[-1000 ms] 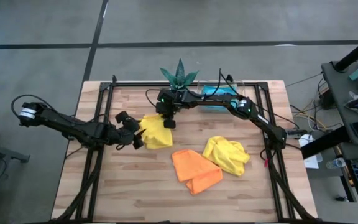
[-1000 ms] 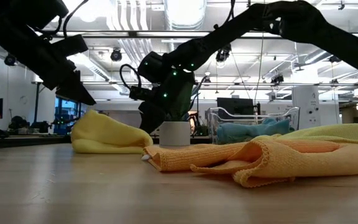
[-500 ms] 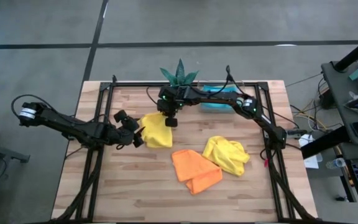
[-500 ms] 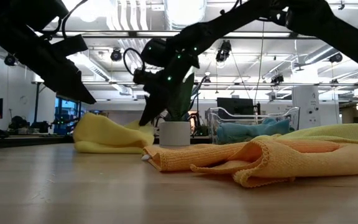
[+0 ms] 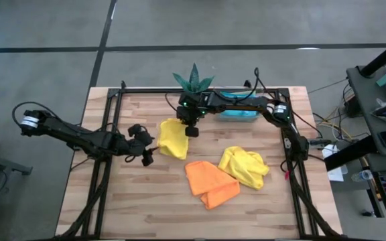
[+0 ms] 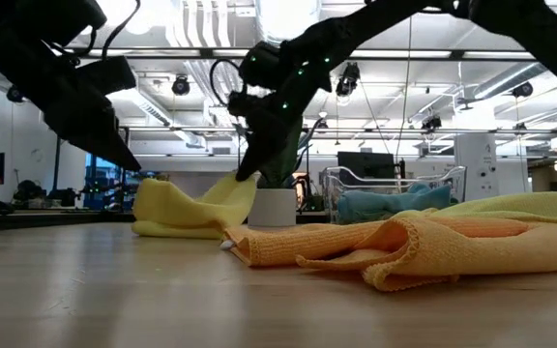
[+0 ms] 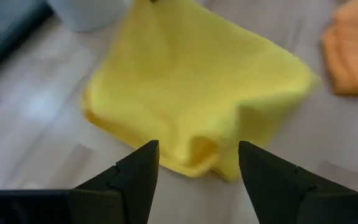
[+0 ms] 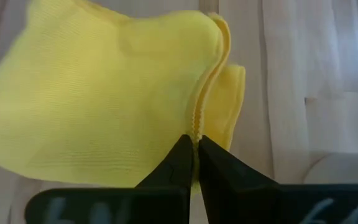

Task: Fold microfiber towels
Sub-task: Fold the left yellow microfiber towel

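A bright yellow towel (image 5: pixel 171 138) lies folded at the table's middle, its near part resting on the wood (image 6: pixel 177 220). My right gripper (image 5: pixel 191 128) is shut on its far right corner, above the table. My left gripper (image 5: pixel 145 152) is open and empty just left of this towel, with the towel ahead of its fingers in the left wrist view (image 7: pixel 191 81). An orange towel (image 5: pixel 210 182) and a second yellow towel (image 5: pixel 244 166) lie crumpled nearer the right. A blue towel (image 5: pixel 236 108) lies in the tray. The sage green towel is out of view. My right gripper pinches the yellow towel's corner (image 8: pixel 205 118) between its two fingers, where two layered edges meet. The fingers (image 6: pixel 254 159) slant down from the far right. The held corner is raised (image 6: pixel 243 188); the rest of the towel slopes down slack onto the table.
A spiky green plant (image 5: pixel 193 82) in a white pot (image 6: pixel 272 207) stands at the far edge, right behind the held towel. A clear tray (image 5: pixel 246 114) sits to its right. There is bare wood at the table's left and near parts (image 5: pixel 133 201).
My right gripper has gone toward the table's right edge and a little up, still shut on the yellow towel's corner. The towel has slid right along the table, away from my left gripper, and its held corner now stands raised.
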Robot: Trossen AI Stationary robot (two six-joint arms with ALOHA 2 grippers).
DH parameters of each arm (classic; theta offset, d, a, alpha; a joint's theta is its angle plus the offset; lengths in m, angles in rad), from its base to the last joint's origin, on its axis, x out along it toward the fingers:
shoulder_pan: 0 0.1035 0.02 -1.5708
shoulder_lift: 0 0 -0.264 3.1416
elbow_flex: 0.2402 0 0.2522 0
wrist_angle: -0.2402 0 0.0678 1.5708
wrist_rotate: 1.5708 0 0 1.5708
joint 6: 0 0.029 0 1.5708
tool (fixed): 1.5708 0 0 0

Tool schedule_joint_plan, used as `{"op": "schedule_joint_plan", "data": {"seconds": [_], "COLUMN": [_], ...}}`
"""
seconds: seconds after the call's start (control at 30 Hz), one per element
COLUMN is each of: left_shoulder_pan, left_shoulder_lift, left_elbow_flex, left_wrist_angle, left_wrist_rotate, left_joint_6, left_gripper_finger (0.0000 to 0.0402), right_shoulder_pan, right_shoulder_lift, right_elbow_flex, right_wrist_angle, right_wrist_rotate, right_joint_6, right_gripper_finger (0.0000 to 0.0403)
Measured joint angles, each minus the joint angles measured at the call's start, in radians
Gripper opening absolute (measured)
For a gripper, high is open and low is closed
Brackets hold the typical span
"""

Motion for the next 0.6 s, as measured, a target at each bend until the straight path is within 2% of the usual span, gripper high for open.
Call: {"op": "schedule_joint_plan", "data": {"seconds": [0.2,0.33,0.6], "left_shoulder_pan": [-0.014,-0.038,-0.046], "left_shoulder_lift": [0.015,0.049,0.225], "left_elbow_flex": [-0.001,-0.013,-0.040], "left_wrist_angle": [0.024,0.054,0.283], "left_wrist_rotate": [0.146,0.173,0.167], "left_joint_6": [-0.040,-0.074,-0.070], "left_gripper_finger": [0.0204,0.0189,0.0118], "right_shoulder_pan": [0.000,0.000,0.001], "right_shoulder_lift": [-0.094,-0.151,-0.194], "right_elbow_flex": [-0.125,-0.227,-0.343], "right_wrist_angle": [0.089,0.173,0.262], "right_wrist_rotate": [0.002,0.009,0.017], "right_joint_6": [0.017,0.018,0.062], "right_gripper_finger": [0.0011,0.0011,0.0011]}}
